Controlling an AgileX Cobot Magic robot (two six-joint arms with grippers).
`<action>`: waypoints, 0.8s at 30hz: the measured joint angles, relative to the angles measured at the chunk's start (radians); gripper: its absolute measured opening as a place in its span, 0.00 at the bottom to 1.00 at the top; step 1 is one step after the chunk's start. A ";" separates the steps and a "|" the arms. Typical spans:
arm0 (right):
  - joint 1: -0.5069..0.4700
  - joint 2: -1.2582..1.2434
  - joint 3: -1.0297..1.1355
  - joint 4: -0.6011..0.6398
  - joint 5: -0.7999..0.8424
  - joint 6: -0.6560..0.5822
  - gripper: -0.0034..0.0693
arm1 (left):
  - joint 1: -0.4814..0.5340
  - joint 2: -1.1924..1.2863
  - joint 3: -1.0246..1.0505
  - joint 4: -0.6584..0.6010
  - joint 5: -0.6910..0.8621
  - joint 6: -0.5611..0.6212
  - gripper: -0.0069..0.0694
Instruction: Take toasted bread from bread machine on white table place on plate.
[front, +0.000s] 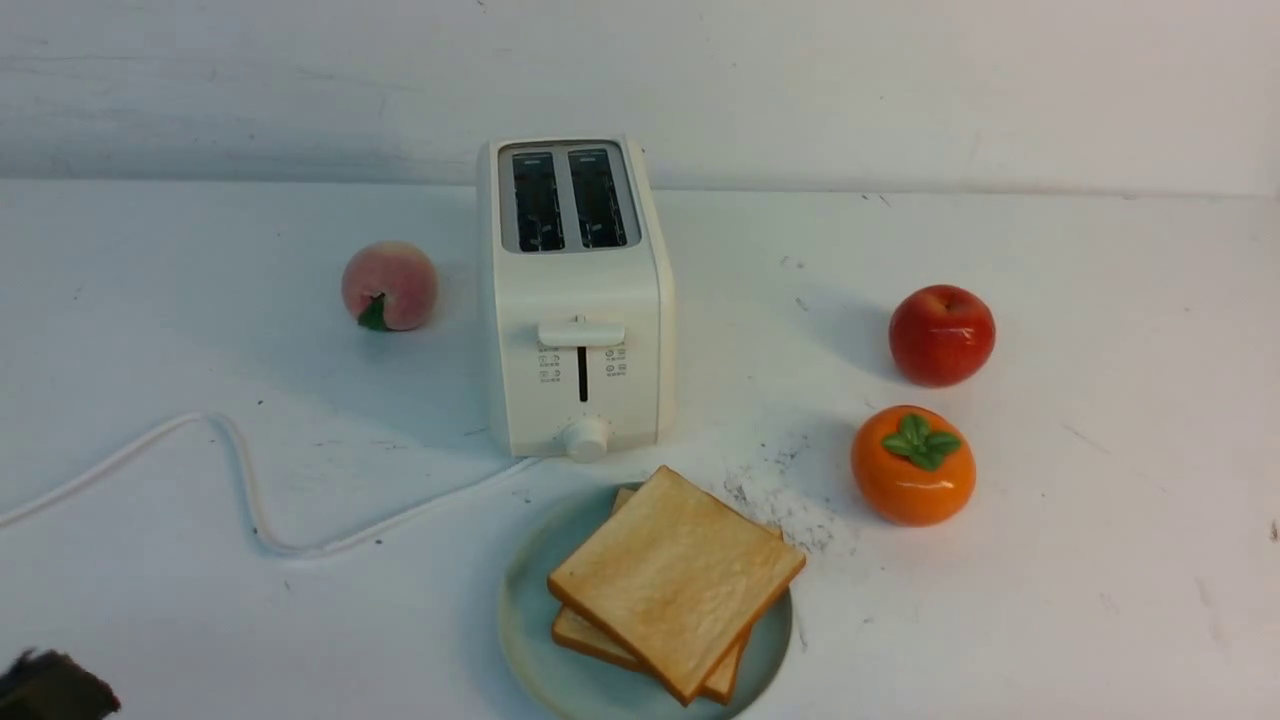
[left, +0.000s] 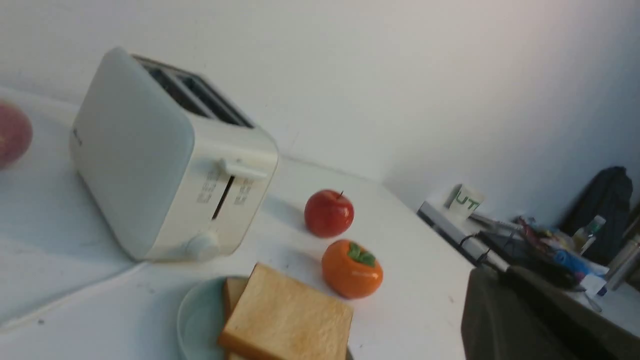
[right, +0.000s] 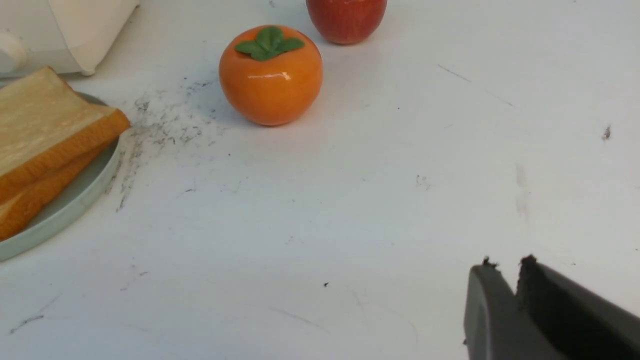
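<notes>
Overhanging the plate (front: 520, 620) rim, stacked toasted bread (front: 675, 578) — left gripper (front: 50, 690) clenched; right gripper (right: 505, 280) empty, jaws nearly together — over bare white table (front: 1100, 560).

Two toast slices (right: 47, 135) stacked on the plate (right: 75, 200); a persimmon (right: 270, 75) stands well apart on the white table (right: 350, 200)

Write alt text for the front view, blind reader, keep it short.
Two slices of toasted bread lie stacked on a pale green plate at the near edge of a white table, just in front of a white toaster whose two slots are empty. A peach sits left of the toaster; a red apple and an orange persimmon sit to its right.
</notes>
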 joint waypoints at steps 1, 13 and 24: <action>0.000 0.000 0.000 0.000 0.000 0.000 0.18 | 0.000 -0.001 0.004 -0.001 0.000 0.000 0.07; 0.000 0.000 0.000 0.000 0.000 0.000 0.19 | 0.000 -0.001 0.118 0.038 0.017 0.003 0.07; 0.000 0.000 0.000 0.000 0.000 0.000 0.21 | 0.098 -0.001 0.118 0.257 0.037 0.001 0.08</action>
